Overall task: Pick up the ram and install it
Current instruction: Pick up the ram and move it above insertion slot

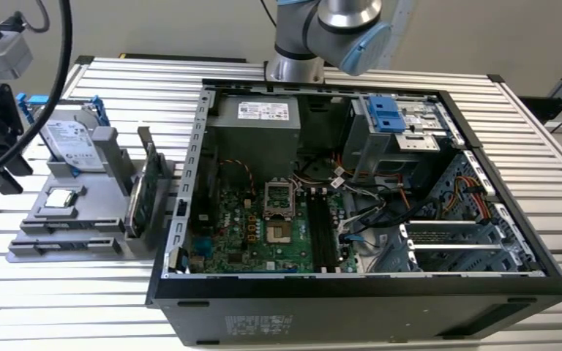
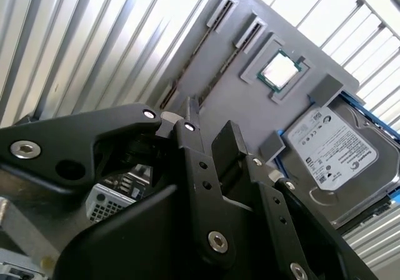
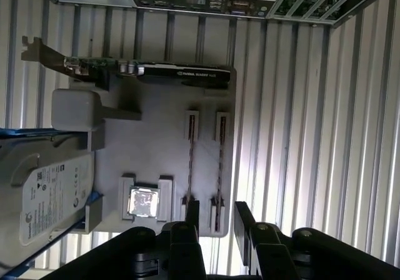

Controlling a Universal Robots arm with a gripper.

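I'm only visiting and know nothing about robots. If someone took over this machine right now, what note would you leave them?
Gripper: open and holding nothing, above the gray tray that sits beside the computer case.
Ram: one of two thin sticks standing on edge in the tray's holders. The fingers seem lined up near its end, apparently without touching it.
Done: nothing has been picked up or installed yet.
Left: the grasp, the lift, and seating the ram in the long black slots inside the case, which look empty.
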